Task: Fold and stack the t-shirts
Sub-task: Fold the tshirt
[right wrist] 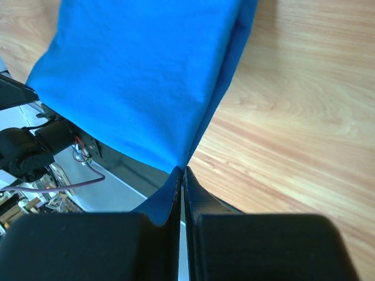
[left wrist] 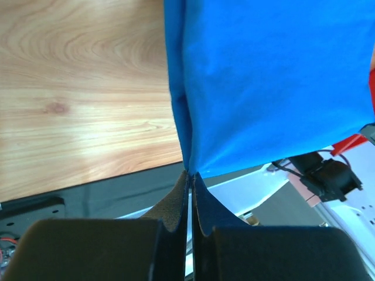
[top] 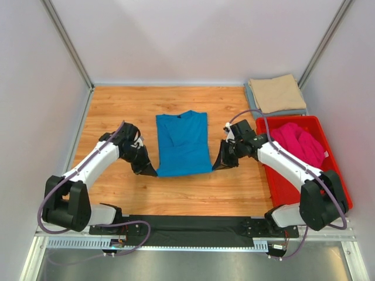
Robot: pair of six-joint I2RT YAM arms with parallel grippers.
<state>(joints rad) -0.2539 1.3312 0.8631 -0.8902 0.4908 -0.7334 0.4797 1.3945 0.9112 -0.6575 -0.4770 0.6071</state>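
A bright blue t-shirt point(top: 183, 143) lies on the wooden table with its sides folded in, collar at the far end. My left gripper point(top: 153, 172) is shut on its near left corner; in the left wrist view the blue t-shirt point(left wrist: 269, 82) runs into the pinched gripper point(left wrist: 191, 173). My right gripper point(top: 215, 167) is shut on the near right corner, where the blue t-shirt point(right wrist: 140, 76) meets the gripper point(right wrist: 182, 170). A magenta pink t-shirt point(top: 300, 142) lies crumpled in the red bin. A folded tan t-shirt point(top: 276, 92) rests on a folded grey-blue t-shirt point(top: 252, 93) at the back right.
The red plastic bin point(top: 282, 185) stands at the right edge of the table beside my right arm. White walls with metal posts close in the back and both sides. A black mat point(top: 193, 223) runs along the near edge between the arm bases.
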